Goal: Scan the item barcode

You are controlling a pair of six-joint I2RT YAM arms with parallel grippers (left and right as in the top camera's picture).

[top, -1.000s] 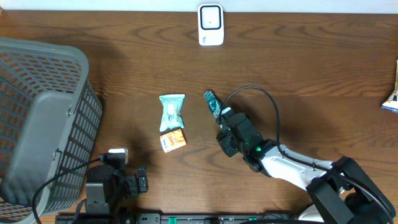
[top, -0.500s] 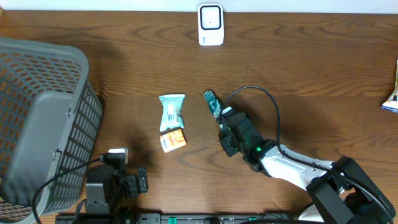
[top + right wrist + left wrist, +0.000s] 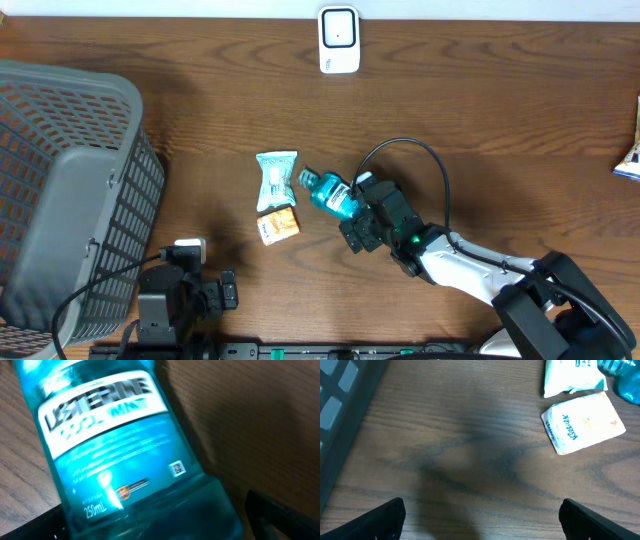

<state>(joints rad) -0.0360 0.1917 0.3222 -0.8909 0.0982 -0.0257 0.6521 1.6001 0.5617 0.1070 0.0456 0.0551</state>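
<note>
Nearest me, my left fingers (image 3: pixel 385 516) idle wide apart over the table (image 3: pixel 470 460). My right fingers (image 3: pixel 282 512) flank the mouthwash bottle (image 3: pixel 331 193), which lies label-up near the tissue pack (image 3: pixel 279 226). They are not clamped on it. The scanner (image 3: pixel 339 38) waits at the far edge, presumably its destination.

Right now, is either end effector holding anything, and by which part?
The left end effector is open and holds nothing. The mouthwash bottle has its base end between the right end effector's fingers, but they do not grip it.
</note>
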